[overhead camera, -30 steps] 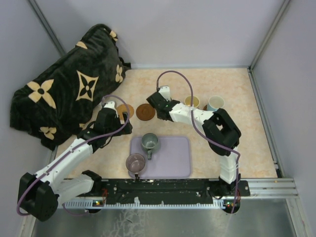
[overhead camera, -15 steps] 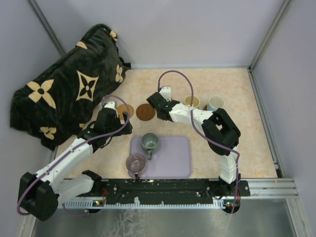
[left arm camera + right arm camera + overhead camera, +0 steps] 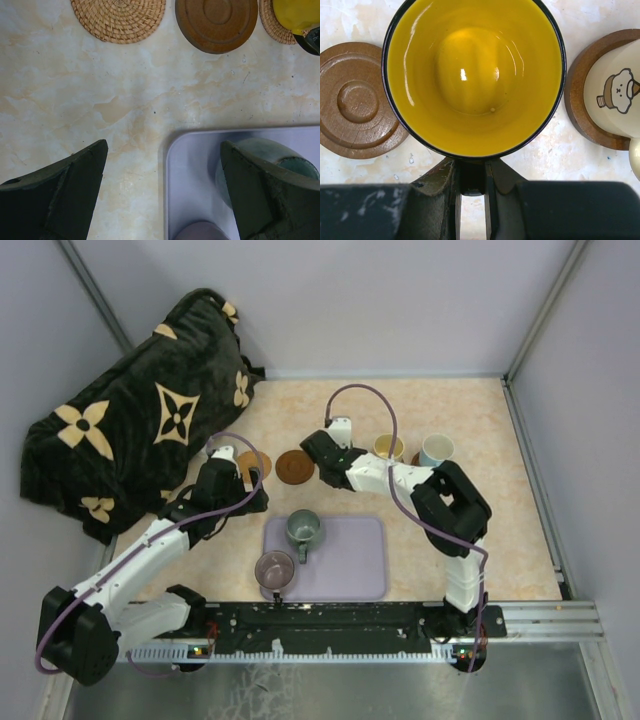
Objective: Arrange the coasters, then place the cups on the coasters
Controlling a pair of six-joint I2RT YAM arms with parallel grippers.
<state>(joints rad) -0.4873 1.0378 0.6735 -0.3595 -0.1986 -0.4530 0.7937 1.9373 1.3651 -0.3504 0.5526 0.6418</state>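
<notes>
R wrist cam: yellow cup (image 3: 475, 75) fills pic, far rim cropped; I can't see what's under it. The cream cup (image 3: 615, 95) runs off the right edge, hiding most of its dark coaster (image 3: 574, 107). L wrist cam: woven coaster (image 3: 119, 17) and wooden coaster (image 3: 216, 22) cropped at top. The purple cup (image 3: 200, 232), near-left corner of tray (image 3: 190, 175), is only a sliver; green cup (image 3: 250, 155) partly behind a finger (image 3: 270, 200) of the L gripper (image 3: 163, 146). Top cam: R arm (image 3: 385, 475) covers the yellow cup.

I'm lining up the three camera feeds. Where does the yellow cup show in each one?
Top external: not seen; the right arm covers that spot, just right of the ridged wooden coaster.
Left wrist: yellow cup in the top right corner, cropped.
Right wrist: yellow cup fills the centre.
Shared landmark: the ridged wooden coaster, left of the cup.
</notes>
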